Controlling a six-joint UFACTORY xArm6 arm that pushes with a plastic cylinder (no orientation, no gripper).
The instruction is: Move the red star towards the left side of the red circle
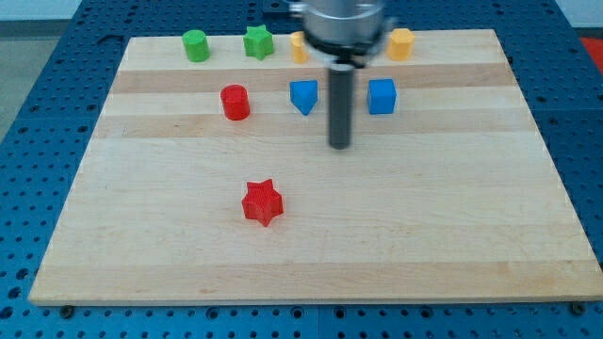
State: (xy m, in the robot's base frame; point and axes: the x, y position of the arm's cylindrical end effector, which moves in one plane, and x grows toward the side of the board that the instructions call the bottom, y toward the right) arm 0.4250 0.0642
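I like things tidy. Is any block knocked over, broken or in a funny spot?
Nothing looks broken or tipped. Only the red star sits alone near the view's bottom, away from the red circle and the others up top. My tip touches no block.

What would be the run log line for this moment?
my tip: between the blue blocks, touching none | red star: below red circle, apart | push: not started

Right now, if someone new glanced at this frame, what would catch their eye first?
The dark rod hanging from the view's top centre, my tip on the pale wooden board between the blue triangular block and the blue cube. Next, the lone red star block, lower left of the tip, well apart from the red cylinder block above it.
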